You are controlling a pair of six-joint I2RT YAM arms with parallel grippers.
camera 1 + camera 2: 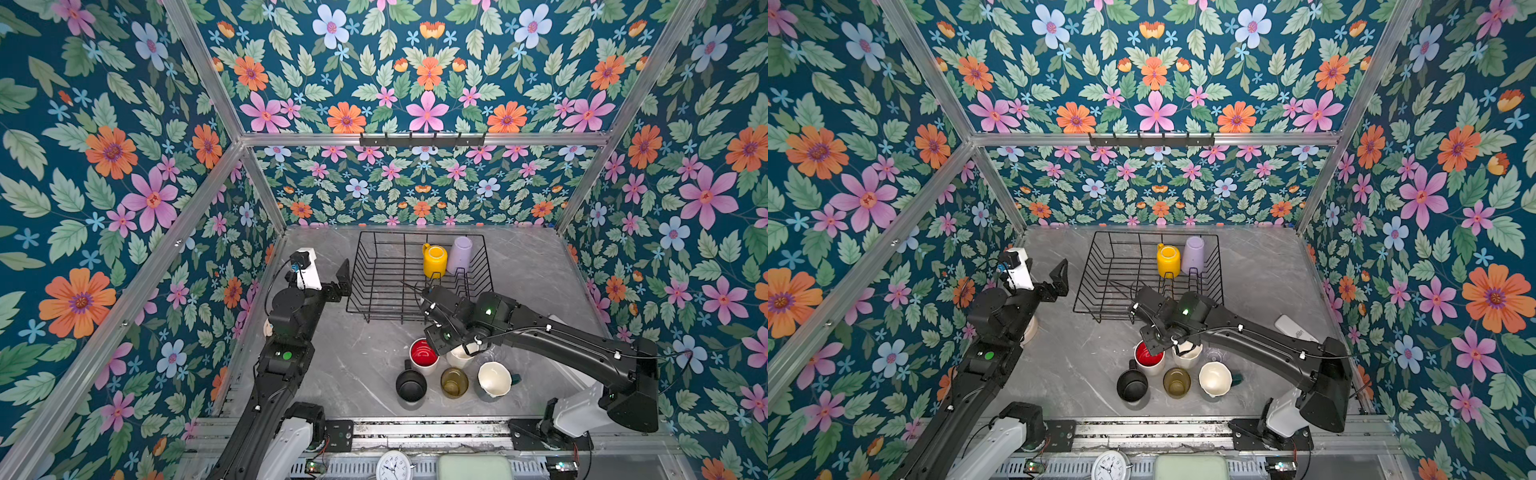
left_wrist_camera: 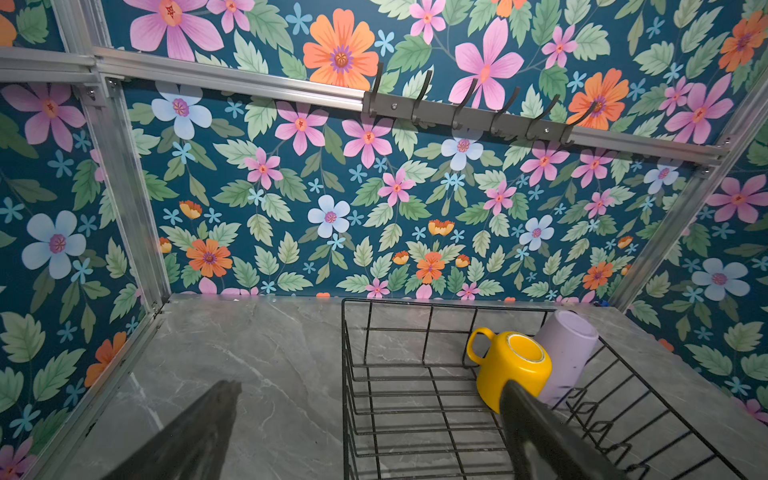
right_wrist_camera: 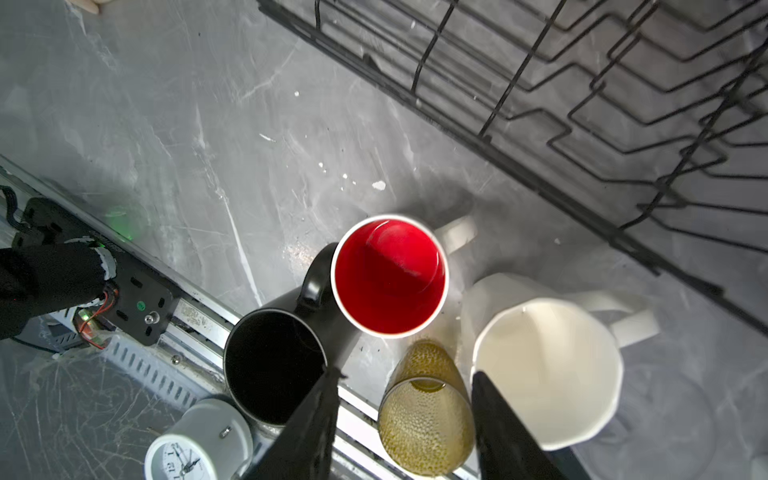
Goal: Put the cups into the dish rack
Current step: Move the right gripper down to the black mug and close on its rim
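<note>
Since the yellow mug (image 1: 435, 261) and the lilac tumbler (image 1: 460, 254) already sit base-up, side by side, toward the far right of the dish rack (image 3: 540, 185), your work lies in the cluster on the desk (image 1: 357, 374) just in front of it. The right gripper (image 3: 406, 372) is the nearer one: it hangs directly over that cluster, while the left gripper (image 2: 370, 386) waits beside the rack's left wall, jaws spread wide, well apart from any loose cup. In the right wrist view your right jaws stand partly spread, pinching nothing that shows, and the amber glass (image 3: 424, 419) lies between them, upright, mouth up, its long axis running toward the camera. One jaw overlaps the rim of the cream mug (image 3: 548, 374) just beside the glass; whether it touches, you cannot tell. The other crosses the black mug (image 3: 270, 365), and the white mug with red inside (image 3: 390, 274) stands just beyond the tips. I judge the glass, or the cream mug's wall, to be the target, so come straight down and mind the crowded neighbours.
</note>
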